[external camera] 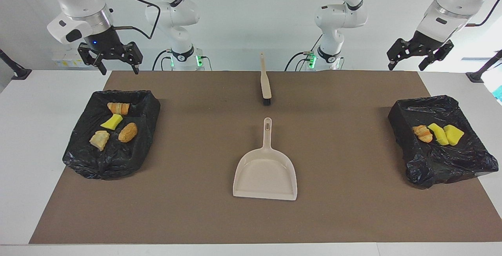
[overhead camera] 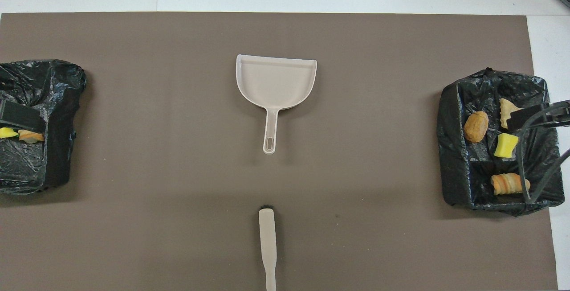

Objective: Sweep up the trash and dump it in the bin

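All the trash lies in two bins lined with black bags. The bin (external camera: 147, 103) at the right arm's end holds several scraps, among them a yellow sponge wedge (external camera: 111, 122) and a brown bread-like lump (external camera: 128, 132). The bin (external camera: 400, 111) at the left arm's end holds an orange lump (external camera: 422, 133) and two yellow sponge pieces (external camera: 445, 134). My right gripper (external camera: 120, 69) hangs open and empty over the table near its bin's robot-side edge. My left gripper (external camera: 406, 67) hangs open and empty above its own end of the table.
A beige dustpan (external camera: 266, 169) lies flat mid-table, handle toward the robots. The beige hand brush (external camera: 265, 83) lies nearer to the robots, bristles toward the dustpan. A brown mat (external camera: 204, 209) covers the table between the bins.
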